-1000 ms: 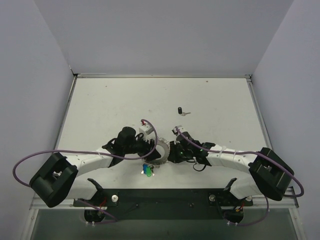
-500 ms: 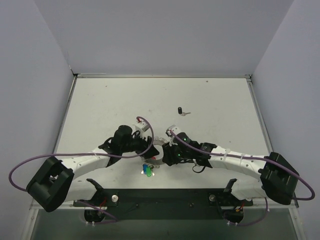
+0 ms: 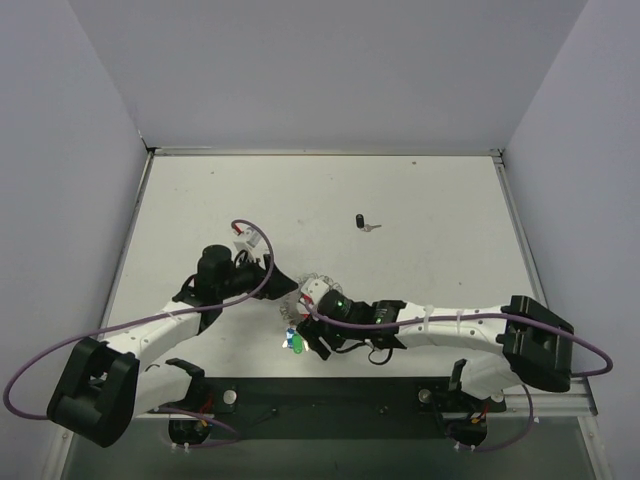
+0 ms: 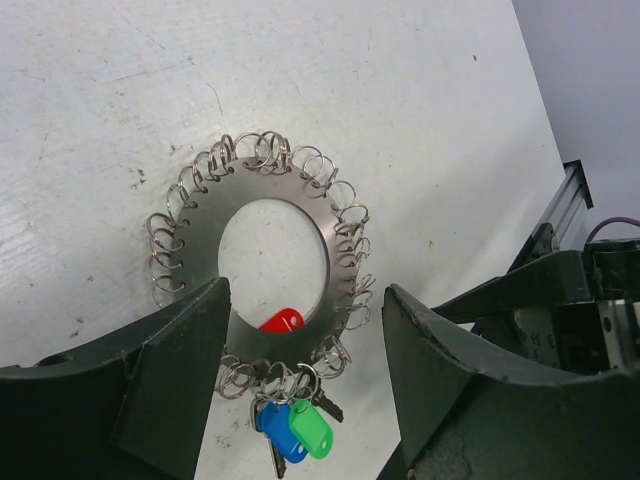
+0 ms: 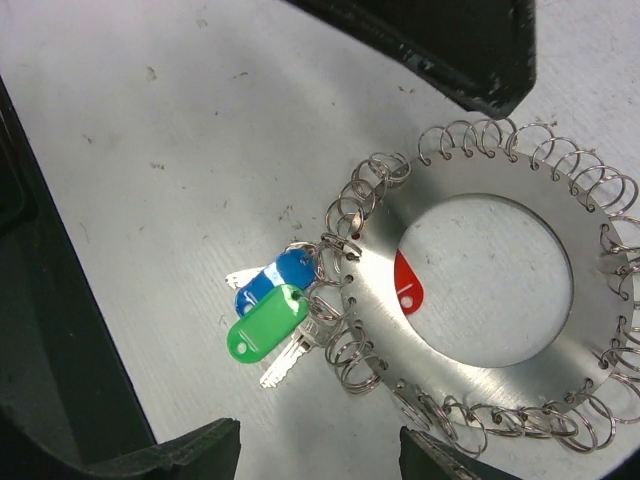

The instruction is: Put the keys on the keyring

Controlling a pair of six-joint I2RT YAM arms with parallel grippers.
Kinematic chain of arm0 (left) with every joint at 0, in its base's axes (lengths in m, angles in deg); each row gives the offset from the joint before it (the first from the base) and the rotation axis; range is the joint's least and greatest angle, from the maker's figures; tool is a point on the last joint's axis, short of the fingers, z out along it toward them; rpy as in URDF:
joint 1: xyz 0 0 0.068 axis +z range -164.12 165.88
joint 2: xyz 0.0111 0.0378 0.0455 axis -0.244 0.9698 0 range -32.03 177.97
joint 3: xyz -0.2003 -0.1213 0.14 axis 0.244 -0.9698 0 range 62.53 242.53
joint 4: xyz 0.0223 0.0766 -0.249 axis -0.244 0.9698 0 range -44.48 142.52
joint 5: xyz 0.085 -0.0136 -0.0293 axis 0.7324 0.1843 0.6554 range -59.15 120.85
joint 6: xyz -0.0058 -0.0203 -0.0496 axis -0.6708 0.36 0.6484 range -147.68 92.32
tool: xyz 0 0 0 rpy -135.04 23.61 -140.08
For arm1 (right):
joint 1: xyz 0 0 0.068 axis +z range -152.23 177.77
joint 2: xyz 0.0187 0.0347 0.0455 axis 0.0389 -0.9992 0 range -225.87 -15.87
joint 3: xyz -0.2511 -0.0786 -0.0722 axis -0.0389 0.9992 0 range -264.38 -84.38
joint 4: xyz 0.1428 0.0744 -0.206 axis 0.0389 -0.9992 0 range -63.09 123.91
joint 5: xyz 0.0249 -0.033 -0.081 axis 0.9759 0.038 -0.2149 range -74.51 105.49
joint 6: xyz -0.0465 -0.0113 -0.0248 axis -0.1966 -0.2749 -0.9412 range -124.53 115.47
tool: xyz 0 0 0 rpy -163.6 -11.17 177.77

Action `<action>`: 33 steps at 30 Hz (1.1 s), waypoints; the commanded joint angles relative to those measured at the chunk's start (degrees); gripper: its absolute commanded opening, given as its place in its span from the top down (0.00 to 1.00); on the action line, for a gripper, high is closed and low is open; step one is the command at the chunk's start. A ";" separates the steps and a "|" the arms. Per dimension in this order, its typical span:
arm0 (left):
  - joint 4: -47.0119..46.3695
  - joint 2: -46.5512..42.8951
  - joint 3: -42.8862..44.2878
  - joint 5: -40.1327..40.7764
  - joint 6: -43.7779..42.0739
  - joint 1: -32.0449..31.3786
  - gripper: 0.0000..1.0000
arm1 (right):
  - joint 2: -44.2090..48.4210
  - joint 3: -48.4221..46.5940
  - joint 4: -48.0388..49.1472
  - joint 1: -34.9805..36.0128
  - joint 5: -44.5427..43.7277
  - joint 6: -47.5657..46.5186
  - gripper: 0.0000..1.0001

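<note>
**Gripped nothing; keyring [image 3: 318,283] flat on table [image 3: 420,200]**

Top view: showed left gripper [image 3: 283,288] and right gripper [image 3: 303,320] both spread, close on either side of keyring; black key [image 3: 360,220] well beyond.
Left wrist: framed keyring between parted fingers, blue key [image 4: 283,443] and green key [image 4: 312,430] nearest.
Right wrist: placed keyring ahead and right of parted fingers.

A black key [image 3: 359,220] lies on the white table [image 3: 440,200].

Keyring [image 4: 272,188] near left pincer [image 4: 302,300], right pincer [image 5: 315,445]
</note>
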 commanded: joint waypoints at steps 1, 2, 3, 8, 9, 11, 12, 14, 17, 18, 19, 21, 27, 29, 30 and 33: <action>-2.71 -0.83 -0.41 -2.32 2.15 1.03 0.28 | -3.08 -2.45 -0.77 2.45 -7.58 -2.98 0.36; -2.71 -0.74 -0.59 -2.32 2.15 1.03 0.28 | -3.79 -2.71 -0.69 2.72 -8.30 -3.15 0.36; -2.63 -0.74 -0.68 -2.24 2.15 1.12 0.28 | -5.10 -3.06 -0.78 3.16 -8.83 -3.33 0.36; -2.45 -1.27 -1.12 -1.97 1.98 1.20 0.28 | -9.15 -5.26 -1.66 3.34 -11.02 -2.37 0.38; -2.54 -1.36 -1.20 -1.97 1.89 1.12 0.28 | -10.11 -5.35 -1.48 3.42 -11.38 -2.19 0.40; -2.62 -1.53 -1.47 -1.97 1.98 1.12 0.28 | -10.91 -5.96 -1.39 3.42 -12.51 -1.93 0.42; -2.54 -1.62 -1.47 -2.06 1.98 1.12 0.28 | -11.44 -6.05 -1.39 3.42 -12.78 -1.75 0.45; -2.62 -1.97 -1.64 -2.15 1.98 1.20 0.28 | -11.79 -6.14 -0.87 3.34 -12.79 -1.75 0.49; -2.80 -2.15 -1.91 -2.15 1.98 1.20 0.28 | -12.58 -6.49 -0.43 3.34 -13.31 -1.31 0.57; -2.89 -2.24 -1.91 -2.23 2.07 1.20 0.28 | -13.19 -6.58 -0.51 3.34 -14.10 -0.79 0.60; -2.89 -2.24 -2.08 -2.24 2.07 1.12 0.28 | -13.37 -6.67 -0.43 3.34 -14.45 -0.69 0.64; -3.06 -2.50 -2.17 -2.32 2.07 1.20 0.28 | -13.55 -6.40 0.01 3.16 -16.55 0.27 0.73; -3.77 -2.85 -2.87 -2.50 2.24 1.20 0.28 | -10.22 -2.20 3.78 0.62 -18.15 4.30 0.84; -4.12 -2.85 -3.14 -2.67 2.24 1.20 0.28 | -8.20 -0.43 6.15 -0.52 -17.36 5.19 0.87; -4.21 -2.85 -3.23 -2.67 2.24 1.12 0.28 | -7.58 0.88 6.60 -1.58 -16.75 5.98 0.87; -4.47 -3.03 -3.40 -2.76 2.24 1.12 0.28 | -5.91 2.56 8.18 -3.16 -14.37 6.69 0.92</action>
